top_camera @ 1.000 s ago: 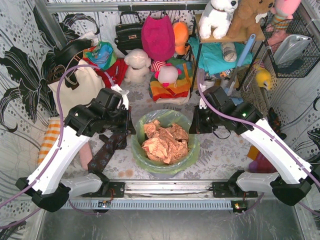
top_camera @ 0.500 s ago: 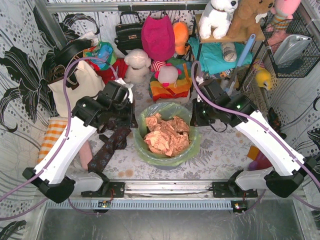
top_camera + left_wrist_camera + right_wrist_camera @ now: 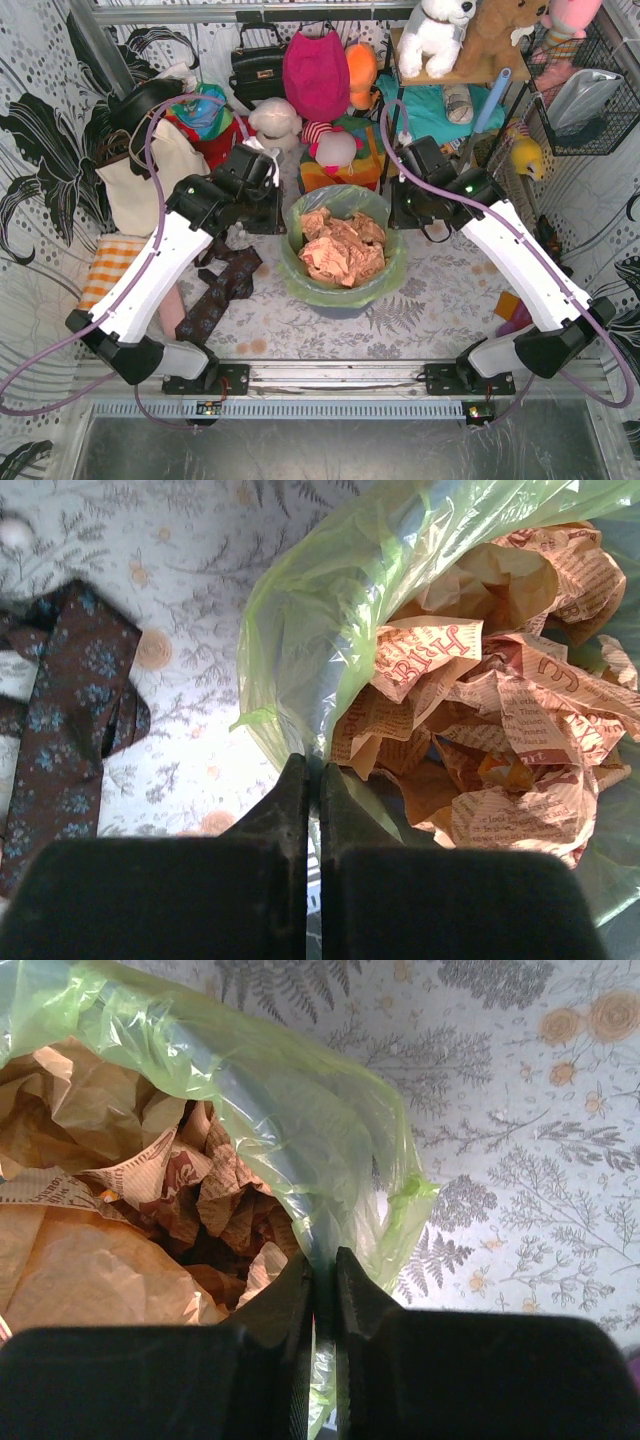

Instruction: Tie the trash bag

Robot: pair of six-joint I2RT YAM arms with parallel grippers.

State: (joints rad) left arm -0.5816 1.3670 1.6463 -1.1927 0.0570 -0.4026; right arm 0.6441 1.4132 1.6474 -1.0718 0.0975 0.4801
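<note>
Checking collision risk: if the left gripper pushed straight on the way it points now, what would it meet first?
The left gripper is shut on the trash bag rim; going on, it would press into that film, then probably the crumpled paper, though depth is unclear.

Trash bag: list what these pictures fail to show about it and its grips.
- Top view: both fingertip pairs, hidden under the left arm and right arm.
- Left wrist view: the left gripper body covers the trash bag below its pinched rim.
- Right wrist view: the right gripper does likewise.
- All views: bag's bottom, buried under crumpled paper.
</note>
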